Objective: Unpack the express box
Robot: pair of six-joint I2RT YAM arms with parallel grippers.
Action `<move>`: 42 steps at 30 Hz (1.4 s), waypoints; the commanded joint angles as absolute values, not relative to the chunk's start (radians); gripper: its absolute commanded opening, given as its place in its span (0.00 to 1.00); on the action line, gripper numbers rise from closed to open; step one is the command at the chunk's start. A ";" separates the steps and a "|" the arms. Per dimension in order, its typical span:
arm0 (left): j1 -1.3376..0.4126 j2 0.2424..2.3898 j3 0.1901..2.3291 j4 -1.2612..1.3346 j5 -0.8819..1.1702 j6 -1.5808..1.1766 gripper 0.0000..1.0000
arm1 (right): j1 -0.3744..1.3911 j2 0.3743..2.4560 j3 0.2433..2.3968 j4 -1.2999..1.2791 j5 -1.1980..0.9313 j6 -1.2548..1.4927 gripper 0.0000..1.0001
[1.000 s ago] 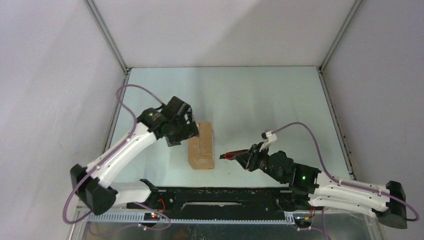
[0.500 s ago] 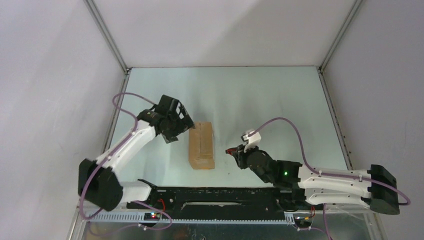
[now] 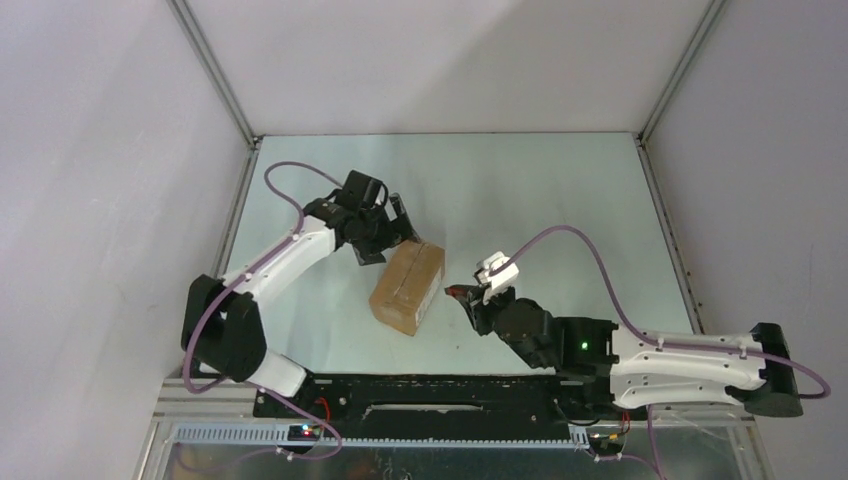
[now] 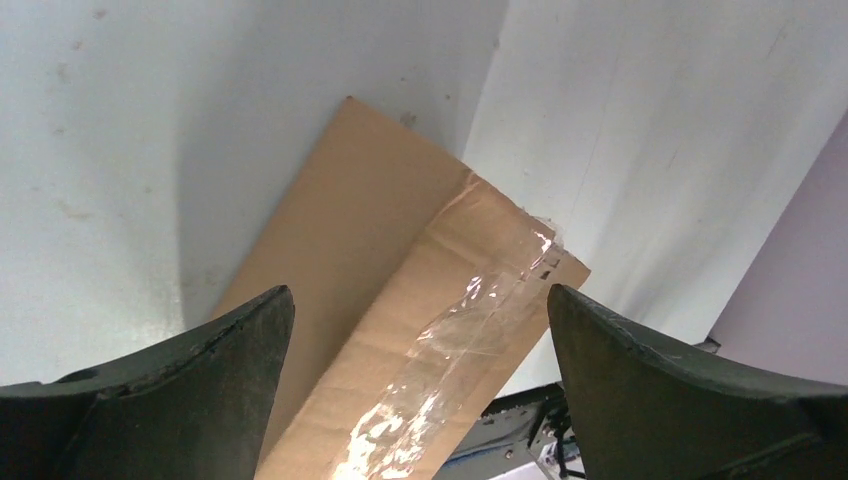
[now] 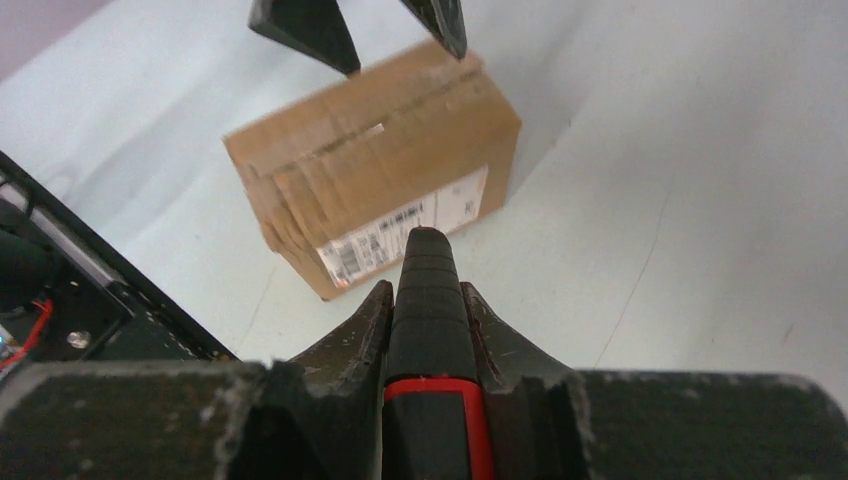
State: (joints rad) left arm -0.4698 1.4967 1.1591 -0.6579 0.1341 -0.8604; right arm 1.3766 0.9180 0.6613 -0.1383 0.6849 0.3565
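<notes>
The express box [image 3: 407, 288] lies flat on the pale table [image 3: 560, 190], a little toward 7 o'clock from the middle of it. In the top view its long axis runs from about 1 o'clock to 7 o'clock. Its flaps are closed, and a strip of clear tape [image 4: 470, 335] runs along the seam on the top face. The white shipping label [image 5: 410, 228] is on the long side that faces my right arm.

My left gripper [image 3: 403, 224] is at the far end of the box, at about 12 o'clock from its middle. The two fingers stand wide apart and hold nothing. In my left wrist view the far end of the box lies in the gap between them, with one dark finger [image 4: 150, 400] at each lower corner of the view. Whether a fingertip touches the cardboard, I cannot tell.

My right gripper [image 3: 472, 300] is at about 3 o'clock from the box, near it but apart. Its fingers are pressed together on a utility knife [image 5: 430, 330], which has a black body and a red band. The front end of the knife points toward 9 o'clock, at the label side of the box. In the top view there is bare table between the knife and the box.
</notes>
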 commanded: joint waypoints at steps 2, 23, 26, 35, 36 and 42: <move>-0.422 1.342 1.146 -0.680 0.051 -0.813 1.00 | 1.447 0.957 0.861 -0.188 0.790 0.210 0.00; -0.317 1.121 0.818 -0.692 0.176 -0.892 1.00 | 1.629 1.419 1.191 -0.058 0.616 -0.281 0.00; -0.317 1.128 0.808 -0.675 0.212 -0.878 1.00 | 1.645 1.475 1.190 -0.014 0.621 -0.348 0.00; -0.315 1.117 0.751 -0.613 0.278 -0.871 1.00 | 1.635 1.566 1.124 0.234 0.651 -0.533 0.00; -0.314 1.121 0.747 -0.611 0.276 -0.870 1.00 | 1.625 1.570 1.128 0.224 0.637 -0.529 0.00; -0.315 1.132 0.742 -0.601 0.284 -0.859 1.00 | 1.605 1.544 1.143 0.094 0.647 -0.470 0.00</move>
State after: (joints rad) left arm -0.3199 1.1336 0.7639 -0.6231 0.2684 -0.8803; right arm 1.6176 1.5764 1.1206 0.1123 0.6250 -0.4870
